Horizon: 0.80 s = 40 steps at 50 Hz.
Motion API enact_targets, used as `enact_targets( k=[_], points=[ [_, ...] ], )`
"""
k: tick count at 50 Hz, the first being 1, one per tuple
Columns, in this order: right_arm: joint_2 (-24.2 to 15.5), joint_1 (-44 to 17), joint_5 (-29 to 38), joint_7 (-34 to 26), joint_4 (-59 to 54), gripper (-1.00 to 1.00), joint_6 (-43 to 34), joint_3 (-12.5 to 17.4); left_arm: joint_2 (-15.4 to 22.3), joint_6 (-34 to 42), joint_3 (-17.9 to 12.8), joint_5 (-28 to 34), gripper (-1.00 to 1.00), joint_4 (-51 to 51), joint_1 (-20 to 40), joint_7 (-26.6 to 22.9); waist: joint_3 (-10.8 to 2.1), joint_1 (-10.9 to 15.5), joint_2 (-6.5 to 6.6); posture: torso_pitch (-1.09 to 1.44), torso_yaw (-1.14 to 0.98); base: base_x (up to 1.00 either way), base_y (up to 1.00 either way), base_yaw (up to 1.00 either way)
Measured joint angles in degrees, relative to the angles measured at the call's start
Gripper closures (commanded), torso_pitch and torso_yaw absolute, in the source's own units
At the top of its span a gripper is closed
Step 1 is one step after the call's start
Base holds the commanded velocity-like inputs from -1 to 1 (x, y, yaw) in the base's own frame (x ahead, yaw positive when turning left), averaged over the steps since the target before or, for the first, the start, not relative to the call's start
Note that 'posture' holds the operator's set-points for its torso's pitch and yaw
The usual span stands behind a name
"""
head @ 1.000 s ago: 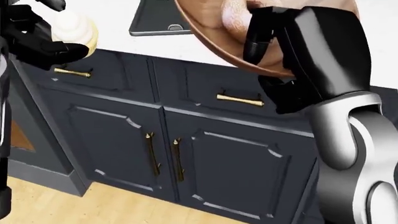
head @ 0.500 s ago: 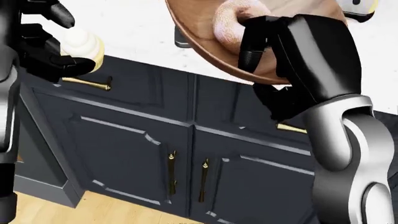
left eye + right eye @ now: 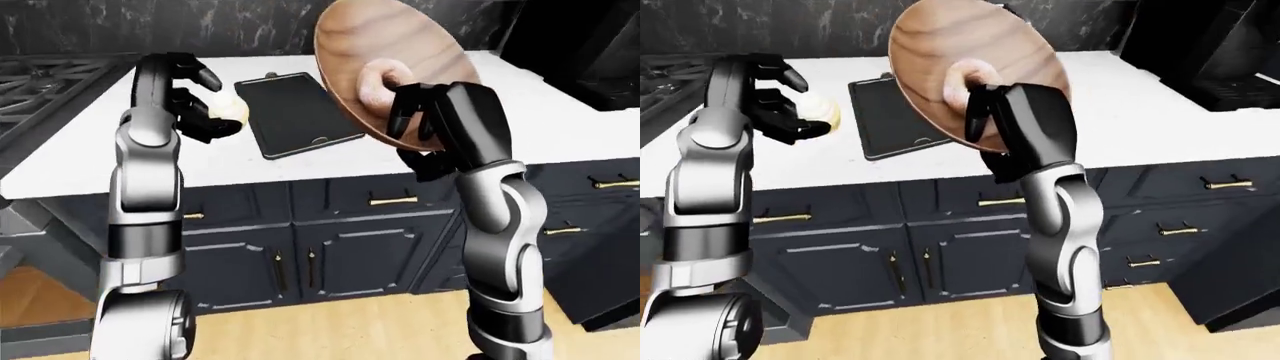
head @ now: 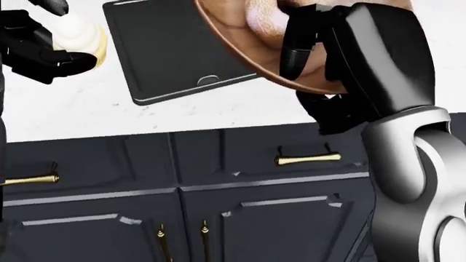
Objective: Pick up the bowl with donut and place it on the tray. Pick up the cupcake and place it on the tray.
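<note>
My right hand (image 3: pixel 430 120) had its black fingers closed over the rim of the round brown wooden bowl (image 3: pixel 375 52), tipped steeply, the pink-glazed donut (image 3: pixel 380 82) resting inside just above my fingertips. My left hand (image 3: pixel 190 105) gripped the white-frosted cupcake (image 3: pixel 230 111). The flat dark rectangular tray (image 3: pixel 290 112) lay on the white counter (image 3: pixel 560 112) between both hands, below them.

Head view looks down close, perhaps steeply; eye views share the counter (image 3: pixel 560 112).

Tilted wooden bowl (image 3: pixel 390 64) with donut (image 3: pixel 378 81), held cupcake (image 3: pixel 228 111), dark tray (image 3: pixel 290 112)
</note>
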State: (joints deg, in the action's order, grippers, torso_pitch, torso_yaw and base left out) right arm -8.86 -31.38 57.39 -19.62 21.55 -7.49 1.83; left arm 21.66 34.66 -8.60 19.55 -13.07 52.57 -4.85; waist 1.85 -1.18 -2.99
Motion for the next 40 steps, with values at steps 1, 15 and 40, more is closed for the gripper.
enact_targets(
  k=[1, 15, 40],
  points=[
    [-0.1, 0.4, 0.1, 0.0, -0.1, 1.00, -0.2, 0.5, -0.3, 0.0, 0.6, -0.2, 1.00, 0.0, 0.0, -0.2, -0.06, -0.5, 0.15, 0.00, 0.00, 0.00, 0.00, -0.82],
    [0.5, 0.1, 0.7, -0.4, -0.2, 1.00, -1.3, -0.6, 0.6, 0.4, 0.1, -0.2, 1.00, 1.4, 0.4, -0.5, 1.21, 1.2, 6.65, 0.00, 0.00, 0.00, 0.00, -0.44],
    [0.8, 0.3, 2.5, 0.2, -1.2, 1.00, 0.2, -0.8, 0.8, 0.7, -0.2, -0.2, 1.00, 1.8, 0.0, -0.8, 0.43, 1.0, 7.45, 0.00, 0.00, 0.00, 0.37, 0.00]
  ],
)
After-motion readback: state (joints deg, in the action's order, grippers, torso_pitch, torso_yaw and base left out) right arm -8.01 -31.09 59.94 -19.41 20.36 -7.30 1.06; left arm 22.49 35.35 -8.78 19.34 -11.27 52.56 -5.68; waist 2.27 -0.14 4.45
